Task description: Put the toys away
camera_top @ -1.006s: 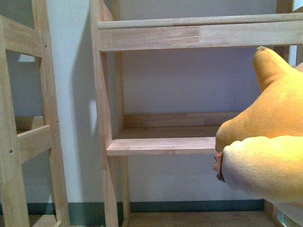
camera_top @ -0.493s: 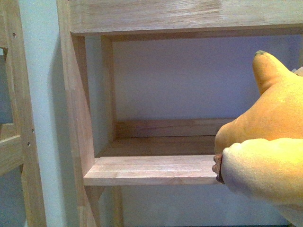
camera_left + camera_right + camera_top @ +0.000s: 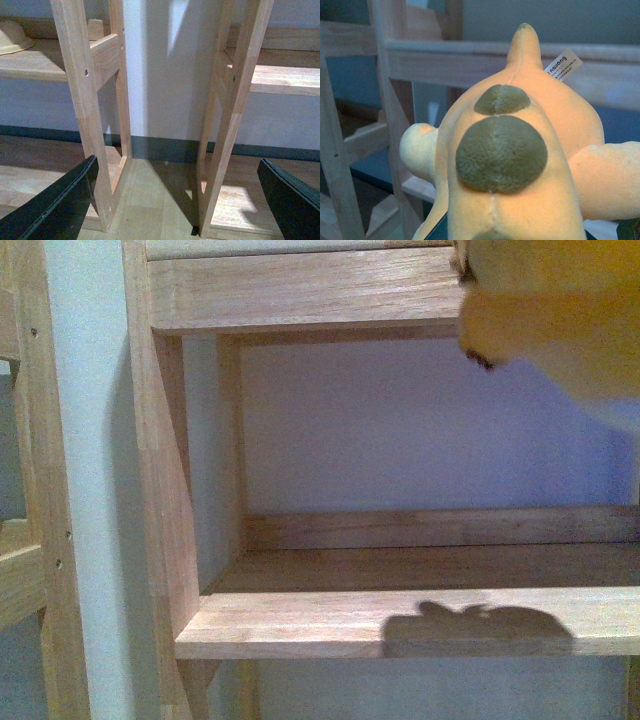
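Observation:
The orange-yellow plush toy [image 3: 560, 320] hangs at the top right of the front view, level with the upper shelf board. Its shadow lies on the lower shelf [image 3: 300, 625]. In the right wrist view the plush toy [image 3: 515, 165] fills the frame, showing olive-green round patches, a pointed tip and a white label. My right gripper [image 3: 512, 235] is shut on it, with the fingers almost wholly hidden by the plush. My left gripper [image 3: 180, 200] is open and holds nothing, low above the wooden floor between two shelf uprights.
A wooden shelf unit [image 3: 160, 490] stands against a pale wall, with an upper board [image 3: 300, 290] and a back rail. A second wooden frame [image 3: 30, 540] stands to its left. A pale rounded object [image 3: 12, 37] rests on the upper shelf in the left wrist view.
The plush toy has risen from the right middle of the front view to the top right corner. Its shadow now falls on the lower shelf. The view also closed in on the shelf.

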Available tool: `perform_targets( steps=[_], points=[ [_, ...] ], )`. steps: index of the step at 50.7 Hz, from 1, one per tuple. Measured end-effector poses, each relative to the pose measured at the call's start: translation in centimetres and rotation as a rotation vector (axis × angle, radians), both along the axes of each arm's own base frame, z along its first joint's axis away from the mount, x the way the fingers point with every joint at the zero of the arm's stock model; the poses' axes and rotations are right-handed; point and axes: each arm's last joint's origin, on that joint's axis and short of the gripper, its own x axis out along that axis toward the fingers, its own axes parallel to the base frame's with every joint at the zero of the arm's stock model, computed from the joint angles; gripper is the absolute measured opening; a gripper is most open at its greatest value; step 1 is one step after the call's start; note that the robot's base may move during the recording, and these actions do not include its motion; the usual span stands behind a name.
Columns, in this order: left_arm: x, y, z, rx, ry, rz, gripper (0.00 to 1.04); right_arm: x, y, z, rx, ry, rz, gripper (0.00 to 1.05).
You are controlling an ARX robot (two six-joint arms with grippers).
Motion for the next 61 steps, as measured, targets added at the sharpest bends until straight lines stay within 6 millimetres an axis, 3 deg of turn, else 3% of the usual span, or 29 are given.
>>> perform_targets(
  steps=[10, 20, 27, 35, 48, 61],
  points=[
    [0.0, 0.0, 0.0, 0.0, 0.0, 0.0, 0.99, 1.8, 0.2, 6.2, -0.028, -0.104, 0.007, 0.17],
    [0.0, 0.0, 0.0, 0.0, 0.0, 0.0, 0.99, 6.6, 0.0, 15.4, -0.01, -0.244, 0.064, 0.17],
    [0.0, 0.0, 0.0, 0.0, 0.0, 0.0, 0.99, 10.3, 0.3, 18.5, 0.017, -0.243, 0.072, 0.17],
    [0.0, 0.0, 0.0, 0.0, 0.0, 0.0, 0.99, 15.1, 1.2, 20.4, 0.081, -0.179, 0.074, 0.17],
    [0.0, 0.0, 0.0, 0.0, 0.0, 0.0, 0.99, 22.1, 4.1, 20.5, 0.187, -0.014, 0.141, 0.17],
    [0.0, 0.0, 0.0, 0.0, 0.0, 0.0, 0.99, 24.5, 6.6, 19.2, 0.256, 0.069, 0.267, 0.17]
  ],
)
